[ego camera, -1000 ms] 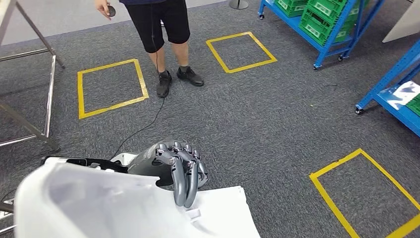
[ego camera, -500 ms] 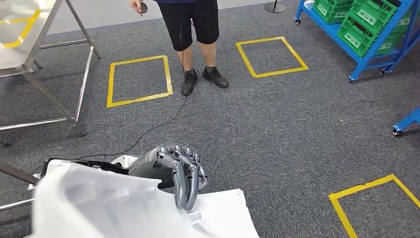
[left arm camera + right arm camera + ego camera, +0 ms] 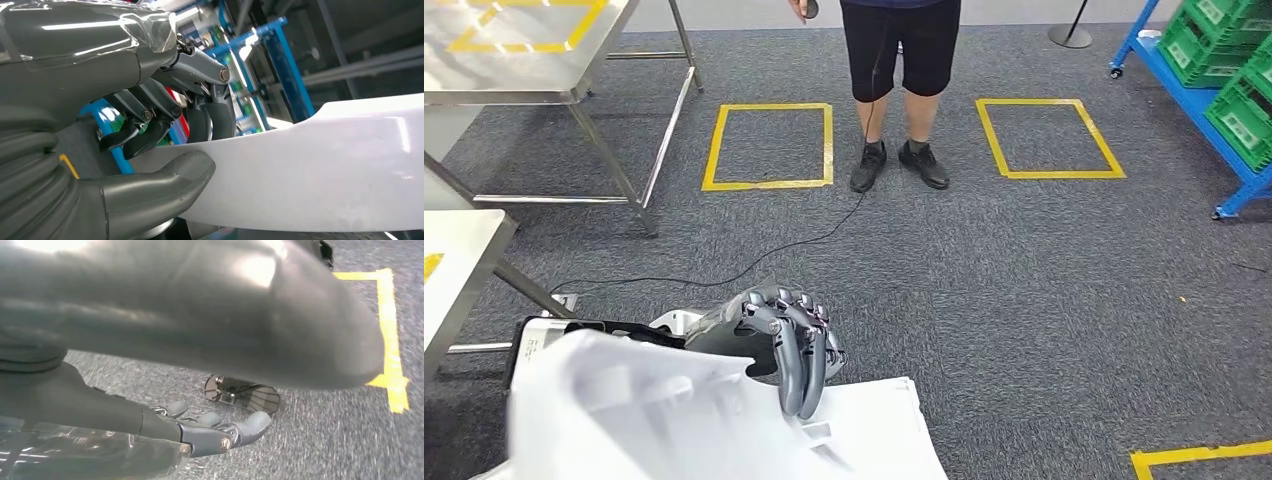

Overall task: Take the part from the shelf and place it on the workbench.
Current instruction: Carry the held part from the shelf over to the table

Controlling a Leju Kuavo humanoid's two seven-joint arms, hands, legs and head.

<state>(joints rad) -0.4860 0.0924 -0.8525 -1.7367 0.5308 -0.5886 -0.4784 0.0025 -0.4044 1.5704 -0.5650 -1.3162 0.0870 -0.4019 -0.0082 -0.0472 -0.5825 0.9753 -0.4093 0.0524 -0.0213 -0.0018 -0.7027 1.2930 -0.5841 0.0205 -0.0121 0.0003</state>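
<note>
While the large white part (image 3: 674,420) is carried low in front of the body, it is held by the left hand (image 3: 769,345): dark fingers (image 3: 799,375) are curled down over its upper edge, and in the left wrist view the thumb (image 3: 160,182) is pressed against the near face of the part (image 3: 310,170) with the fingers (image 3: 210,107) wrapped behind it. The right hand (image 3: 210,432) is seen hanging over the carpet (image 3: 320,435), fingers loosely curled, nothing in them.

Relative to the gripping fingers, a steel tabletop (image 3: 514,50) is seen far ahead and to the left; a pale tabletop corner (image 3: 454,270) lies nearer, also left. A person (image 3: 899,90) stands ahead, slightly right, with a black cable (image 3: 754,260) trailing across the floor between. Blue shelving with green crates (image 3: 1234,90) stands far right.

Risks, as judged:
- The part is broad and thin and gripped at one edge only; a swing during the turn could make it pivot or slip from the fingers
- The cable on the floor could be snagged while walking
- The wide part could be clipped against a table leg on approach

Against the earlier frames: the whole view has swung, so the camera has been turned left. The shelving has slid toward the right edge, the tabletops have come into view, and the grip on the part is unchanged
</note>
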